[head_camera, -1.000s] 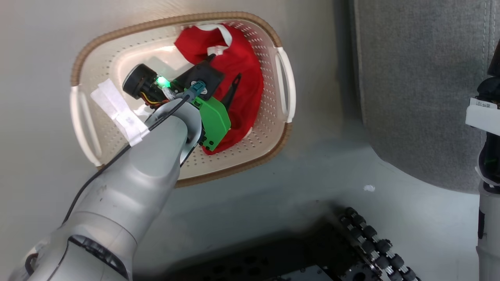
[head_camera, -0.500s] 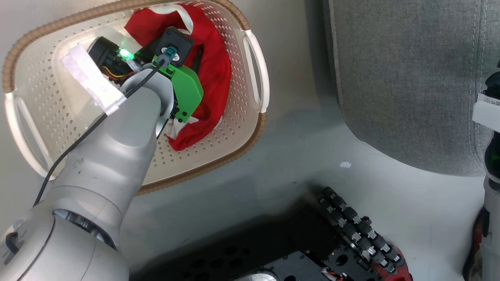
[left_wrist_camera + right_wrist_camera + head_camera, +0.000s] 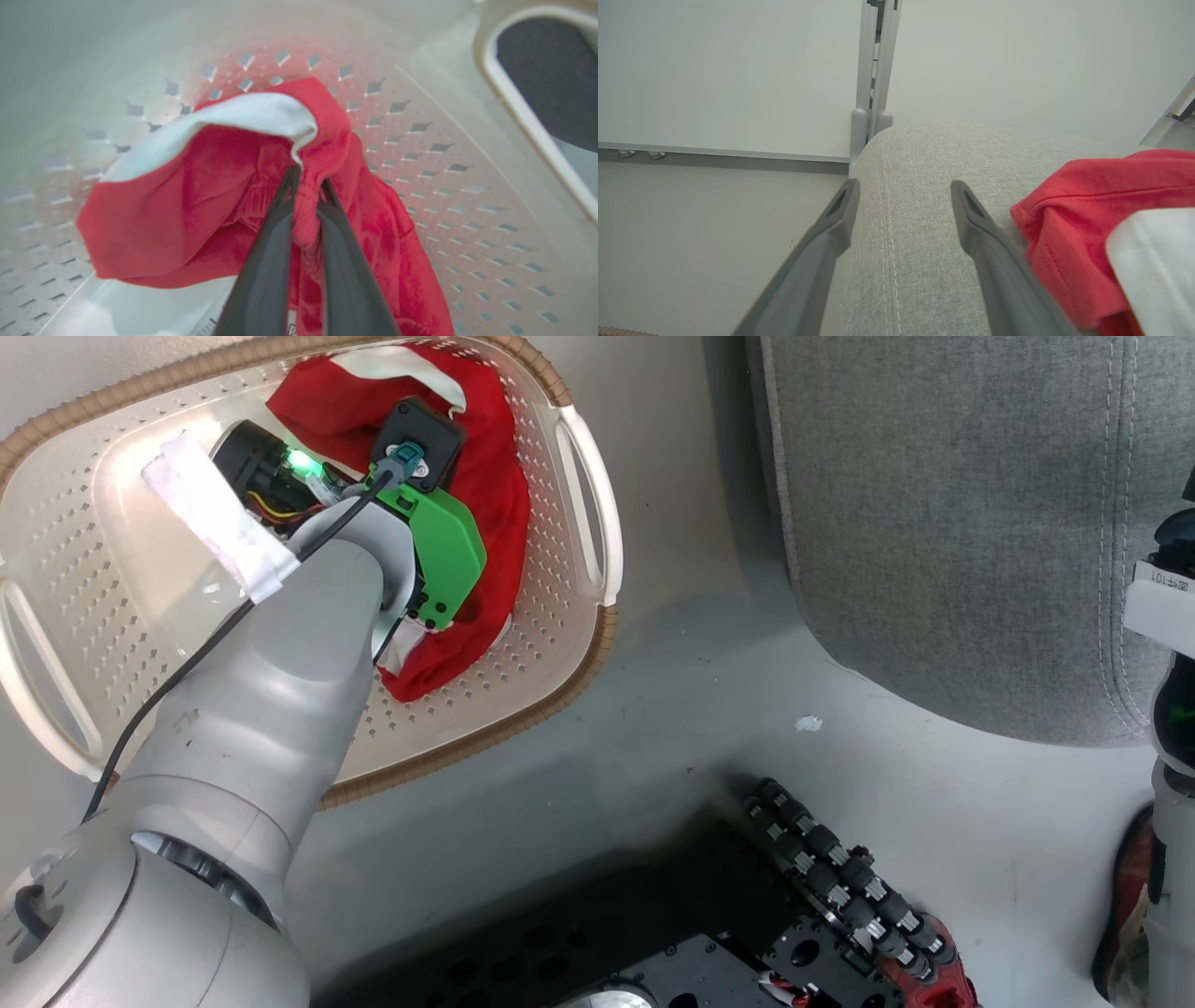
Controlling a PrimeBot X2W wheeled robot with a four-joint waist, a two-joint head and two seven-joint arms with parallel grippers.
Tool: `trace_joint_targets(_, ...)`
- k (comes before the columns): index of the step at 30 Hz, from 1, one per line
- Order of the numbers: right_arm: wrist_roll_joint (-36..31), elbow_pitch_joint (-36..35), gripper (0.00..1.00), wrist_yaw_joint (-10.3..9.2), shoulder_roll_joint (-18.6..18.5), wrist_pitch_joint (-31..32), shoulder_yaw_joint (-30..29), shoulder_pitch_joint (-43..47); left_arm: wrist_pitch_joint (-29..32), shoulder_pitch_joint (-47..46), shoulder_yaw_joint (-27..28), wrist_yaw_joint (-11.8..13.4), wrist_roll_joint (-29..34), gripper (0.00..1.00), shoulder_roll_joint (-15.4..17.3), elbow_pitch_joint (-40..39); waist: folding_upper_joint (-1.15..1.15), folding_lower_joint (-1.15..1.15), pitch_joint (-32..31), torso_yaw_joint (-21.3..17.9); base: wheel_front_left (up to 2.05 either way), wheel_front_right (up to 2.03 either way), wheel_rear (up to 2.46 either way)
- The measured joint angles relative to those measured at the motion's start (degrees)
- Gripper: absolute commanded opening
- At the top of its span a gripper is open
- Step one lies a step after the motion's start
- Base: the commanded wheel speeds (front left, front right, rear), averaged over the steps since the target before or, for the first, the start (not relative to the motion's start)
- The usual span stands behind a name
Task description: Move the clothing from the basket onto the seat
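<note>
Left claw [image 3: 309, 177] tight on a fold of red clothing [image 3: 187, 210] in the basket [image 3: 420, 140]; right claw [image 3: 904, 186] wide over the seat [image 3: 901, 280].

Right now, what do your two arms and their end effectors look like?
Left arm: smooth pale grey shell, thin black cable along it, white tape strip, bright green plastic housing and green light at the wrist. Left end effector and right end effector: two long tapered dark grey fingers each. Right arm bears a white printed label.
</note>
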Motion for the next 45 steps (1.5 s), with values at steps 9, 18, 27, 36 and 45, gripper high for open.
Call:
trace_joint_targets(9,-0.8,1.2,1.00,0.00,0.3,0.0,0.5,-0.2,-2.7,3.3,0.1,-0.2,-2.7,0.00,0.0,-2.2,0.00,0.00,-3.4,0.9,0.00,0.00,0.00)
trace_joint_targets(18,-2.3,3.7,1.00,0.00,-0.1,0.0,2.1,2.0,-3.2,11.6,1.7,-0.2,-4.1,0.00,0.1,-12.7,0.00,0.00,-11.3,4.2,0.00,0.00,0.00)
trace_joint_targets(27,-3.7,6.4,1.00,0.00,0.1,0.0,4.8,5.8,-3.2,22.7,8.6,0.1,-0.9,0.00,1.1,-23.5,0.00,0.00,-21.2,8.3,0.00,0.00,0.00)
trace_joint_targets(36,-3.1,11.4,1.00,0.00,1.1,0.0,8.7,14.5,-3.2,33.8,15.4,0.1,3.2,0.00,0.7,-33.6,0.00,-0.01,-33.1,11.4,0.00,0.00,0.00)
trace_joint_targets(45,-2.5,15.7,1.00,0.00,2.1,0.0,12.3,23.4,-3.2,40.5,18.4,-0.2,5.6,0.00,0.4,-40.2,0.00,-0.01,-45.5,13.5,0.00,0.00,0.00)
